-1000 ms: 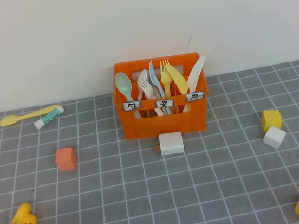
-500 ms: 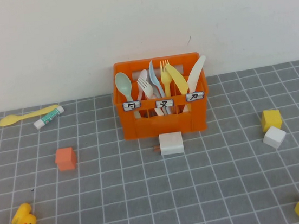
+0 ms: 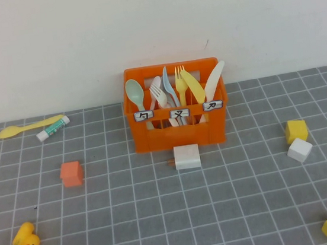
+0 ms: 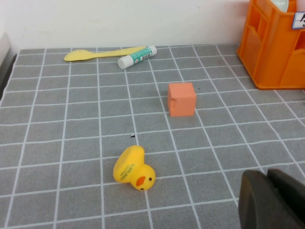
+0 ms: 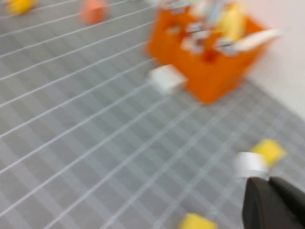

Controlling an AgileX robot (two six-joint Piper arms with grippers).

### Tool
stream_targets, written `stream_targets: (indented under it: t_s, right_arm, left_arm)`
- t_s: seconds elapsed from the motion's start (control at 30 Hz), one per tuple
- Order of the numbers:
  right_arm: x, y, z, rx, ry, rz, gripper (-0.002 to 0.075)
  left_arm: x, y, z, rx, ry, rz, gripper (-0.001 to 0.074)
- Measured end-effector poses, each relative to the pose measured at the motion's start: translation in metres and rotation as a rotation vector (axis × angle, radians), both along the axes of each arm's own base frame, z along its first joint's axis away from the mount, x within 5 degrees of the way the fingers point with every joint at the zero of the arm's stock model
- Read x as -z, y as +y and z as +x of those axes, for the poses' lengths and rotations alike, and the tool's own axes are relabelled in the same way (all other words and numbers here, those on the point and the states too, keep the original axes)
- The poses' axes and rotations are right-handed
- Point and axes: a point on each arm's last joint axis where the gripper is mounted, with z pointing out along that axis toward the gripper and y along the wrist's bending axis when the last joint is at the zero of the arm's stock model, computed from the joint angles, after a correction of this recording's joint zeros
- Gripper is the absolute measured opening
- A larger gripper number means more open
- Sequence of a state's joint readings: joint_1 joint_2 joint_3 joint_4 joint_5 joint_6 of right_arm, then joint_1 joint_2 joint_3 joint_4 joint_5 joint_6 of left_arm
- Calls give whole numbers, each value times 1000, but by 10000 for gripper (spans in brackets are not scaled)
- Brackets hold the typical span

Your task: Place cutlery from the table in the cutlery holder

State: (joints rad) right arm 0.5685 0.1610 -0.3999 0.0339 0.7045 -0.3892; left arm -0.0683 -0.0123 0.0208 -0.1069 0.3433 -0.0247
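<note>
The yellow spoon (image 3: 29, 126) lies on the table (image 3: 163, 218) at the far left, by the wall; it also shows in the left wrist view (image 4: 102, 53). The orange cutlery holder (image 3: 179, 129) stands at the back middle and shows in both wrist views (image 4: 276, 47) (image 5: 209, 62). A light-blue knife (image 3: 170, 86) stands in its middle compartment. I cannot pick out a grey fork. Neither gripper shows in the high view. My left gripper (image 4: 266, 174) hangs low near the left front, fingers together, empty. My right gripper (image 5: 268, 181) hangs over the right side, fingers together, empty.
The holder also has a mint spoon (image 3: 135, 93), white fork, yellow fork and knives. A glue stick (image 3: 53, 129) lies by the spoon. An orange cube (image 3: 71, 173), toy duck (image 3: 26, 237), white block (image 3: 187, 156), and yellow and white cubes (image 3: 297, 140) are scattered around.
</note>
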Motion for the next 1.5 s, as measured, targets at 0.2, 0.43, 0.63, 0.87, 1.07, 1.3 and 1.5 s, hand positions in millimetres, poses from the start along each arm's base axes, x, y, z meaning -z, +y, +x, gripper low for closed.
stream_targets:
  t_s: [0.2, 0.43, 0.63, 0.87, 1.07, 1.3, 1.5]
  right_arm:
    - [-3, -14, -8, 258, -119, 52, -1]
    - [48, -18, 7, 518, -134, 87, -1]
    - [94, -21, 18, 641, -67, 147, -1]
    - [99, -21, 19, 651, -58, 153, -1]
    - [99, -21, 19, 651, -59, 146, -1]
    - [99, -26, 19, 676, -79, 76, -1]
    - [99, -28, 18, 705, -78, 88, -1]
  left_arm:
    - [0, 0, 0, 3, -1, 10, 0]
    - [0, 0, 0, 3, -1, 10, 0]
    - [0, 0, 0, 3, -1, 10, 0]
    - [0, 0, 0, 3, -1, 10, -1]
    - [0, 0, 0, 3, -1, 10, -1]
    - [0, 0, 0, 3, -1, 10, -1]
    - [0, 0, 0, 3, -1, 10, -1]
